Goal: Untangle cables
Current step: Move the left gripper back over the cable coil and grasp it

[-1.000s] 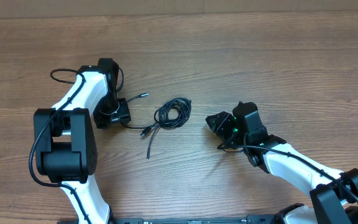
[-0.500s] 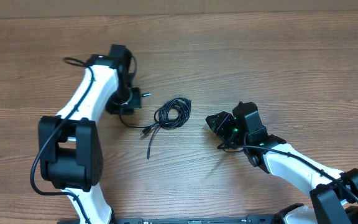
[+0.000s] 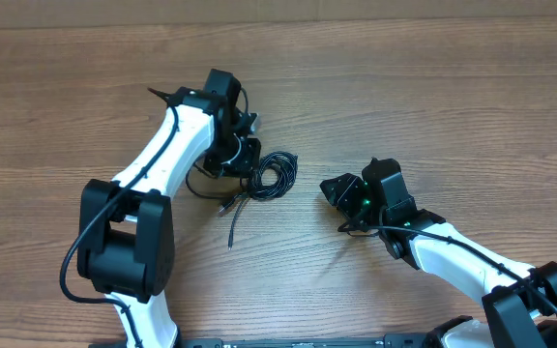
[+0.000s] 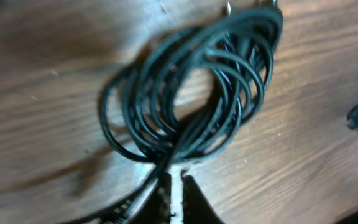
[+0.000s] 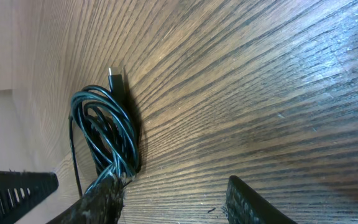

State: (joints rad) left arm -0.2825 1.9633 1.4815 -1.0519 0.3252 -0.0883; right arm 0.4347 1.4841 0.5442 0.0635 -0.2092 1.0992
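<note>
The left arm reaches from its base at the near-left of the bench (image 3: 404, 87) out toward the far edge, its white forearm slanting to the right and the wrist bent down over the wood. The left end effector (image 3: 245, 155) sits at the left rim of the cables (image 3: 271, 176), which lie about midway between the left and right edges of the bench. In the left wrist view the left end effector (image 4: 178, 186) has its fingers drawn almost together. A strand from the coil of cables (image 4: 191, 93) runs off to the lower left past them and they appear empty, though the picture is blurred. The coil is a bundle of several thin black loops lying flat on the wood. A loose tail (image 3: 232, 224) trails from its lower left toward the near edge, and a small plug end (image 3: 225, 204) lies beside that tail. The right arm comes in from the near-right corner, forearm low and angled to the left. The right end effector (image 3: 335, 190) stops near the coil on its right side, apart from it. In the right wrist view the right end effector (image 5: 171, 185) has its fingers standing apart with only bare wood between them. The cables (image 5: 104, 130) lie ahead of it, with one silver plug (image 5: 115, 78) poking out at the far end of the bundle.
</note>
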